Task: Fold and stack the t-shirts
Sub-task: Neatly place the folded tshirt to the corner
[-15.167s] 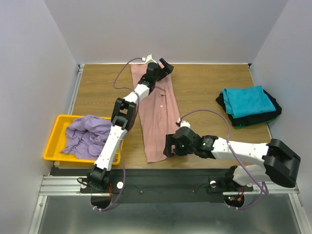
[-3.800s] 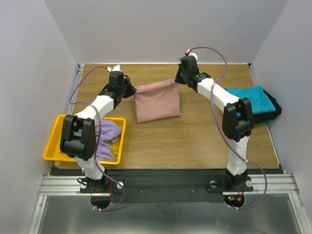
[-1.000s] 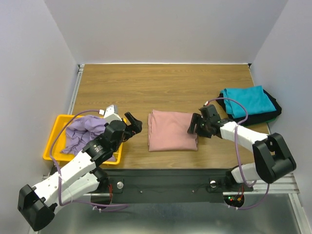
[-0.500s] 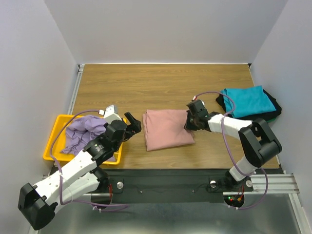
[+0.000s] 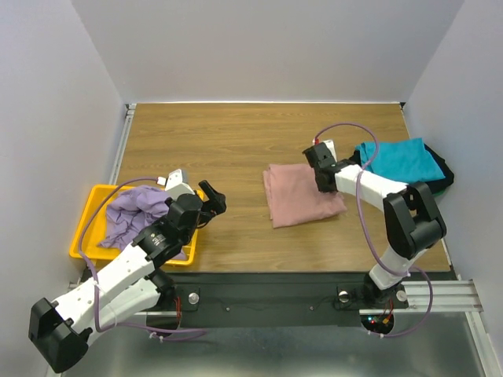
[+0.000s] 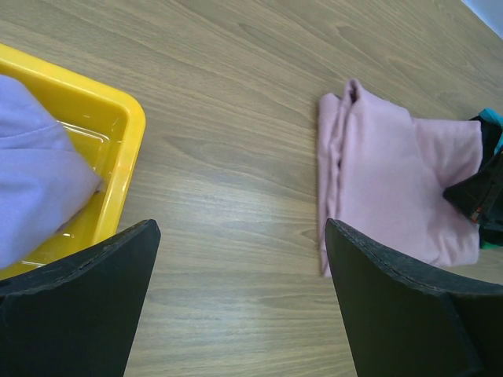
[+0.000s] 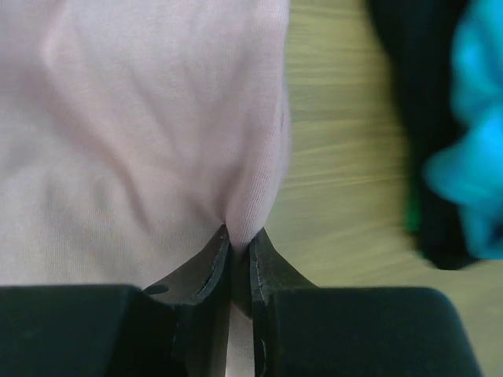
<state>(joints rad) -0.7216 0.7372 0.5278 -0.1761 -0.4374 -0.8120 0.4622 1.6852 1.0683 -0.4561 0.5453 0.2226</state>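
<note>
The folded dusty pink t-shirt (image 5: 302, 195) (image 6: 397, 187) (image 7: 141, 118) lies on the wooden table, right of centre. My right gripper (image 5: 323, 179) (image 7: 240, 243) is shut on its right edge, a pinch of pink cloth between the fingers. A teal t-shirt (image 5: 397, 162) lies folded on a black one (image 5: 440, 179) at the far right. A crumpled lavender t-shirt (image 5: 137, 216) (image 6: 35, 181) fills the yellow bin (image 5: 90, 216) (image 6: 118, 129). My left gripper (image 5: 211, 200) (image 6: 240, 259) hangs open over bare table, just right of the bin.
The table's near edge runs along the arm bases. Grey walls close in the table on three sides. Bare wood (image 5: 236, 141) stretches across the back and between the bin and the pink t-shirt.
My right gripper shut on the pink t-shirt's right edge and dragged it to the right and back, towards the teal and black pile. The left arm rose and swung towards the bin.
</note>
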